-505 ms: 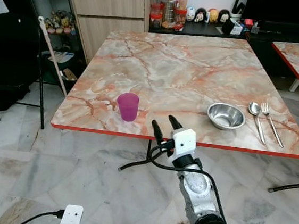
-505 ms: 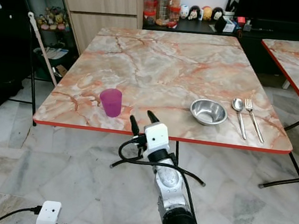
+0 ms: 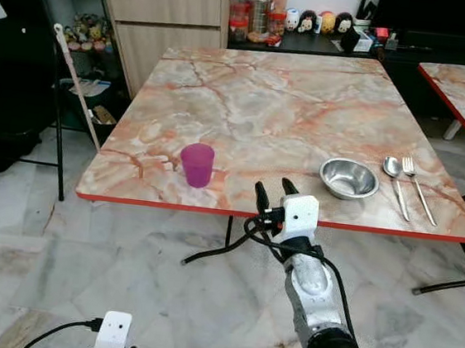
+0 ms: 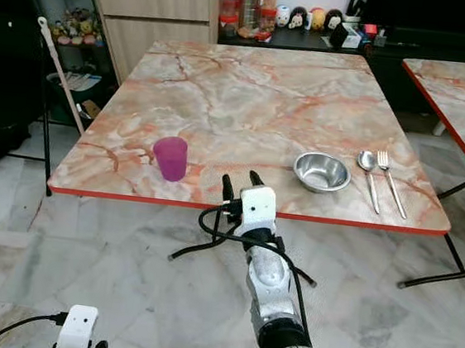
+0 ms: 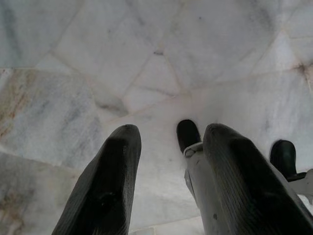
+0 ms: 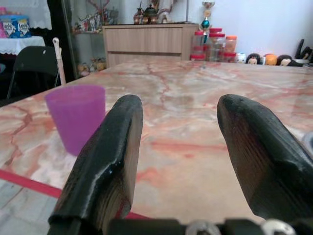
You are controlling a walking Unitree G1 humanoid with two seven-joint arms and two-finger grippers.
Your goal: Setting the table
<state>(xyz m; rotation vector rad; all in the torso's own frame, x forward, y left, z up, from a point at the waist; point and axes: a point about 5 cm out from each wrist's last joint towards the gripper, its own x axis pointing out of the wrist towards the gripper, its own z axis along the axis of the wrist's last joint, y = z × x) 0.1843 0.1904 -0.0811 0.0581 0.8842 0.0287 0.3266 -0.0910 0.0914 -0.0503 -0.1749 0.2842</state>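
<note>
From my left eye, my right gripper [image 3: 275, 193] hangs at the near red edge of the marble table [image 3: 265, 103], fingers spread and grasping nothing. The purple cup [image 3: 197, 164] stands on the table near that edge, to my left of the gripper. The steel bowl [image 3: 349, 178] sits to my right of the gripper, with the spoon [image 3: 397, 184] and fork [image 3: 419, 188] just beyond it.

My left wrist looks at pale marble floor [image 5: 98, 58]; my left gripper [image 5: 168, 161] is released, empty.

My right wrist sees the cup beside one finger [image 6: 105, 161], apart from it.
</note>
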